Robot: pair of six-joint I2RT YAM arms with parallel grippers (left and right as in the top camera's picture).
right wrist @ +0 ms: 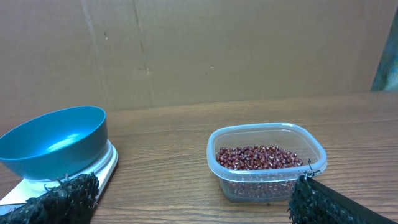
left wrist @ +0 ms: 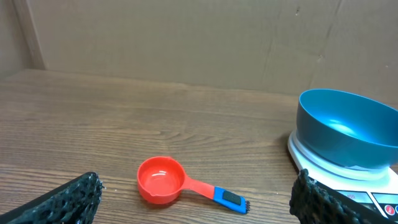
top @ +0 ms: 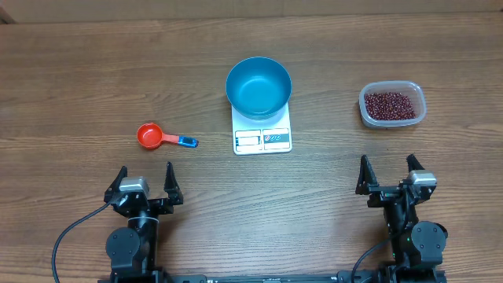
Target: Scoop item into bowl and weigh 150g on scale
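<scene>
The wooden table point(top: 78, 79) is brown. Close to the robot, the left gripper point(top: 145, 169) and the right gripper point(top: 387, 161) both have their fingers wide apart and hold nothing. A bit farther sits a red scoop point(top: 149, 136). Next comes the white scale point(top: 262, 139), with the blue bowl point(top: 258, 86) on top. The beans point(top: 391, 104) lie in a clear tub point(top: 421, 98) off to the right.

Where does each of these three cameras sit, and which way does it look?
Overhead: above the table, looking straight down on scoop, bowl on scale, tub of beans; left gripper and right gripper at the bottom, open.
Left wrist: at the left gripper, looking forward at the scoop; its fingers in the bottom corners.
Right wrist: at the right gripper, looking forward at the tub; its fingers likewise.
Shared: both wrist views show the bowl.
</scene>
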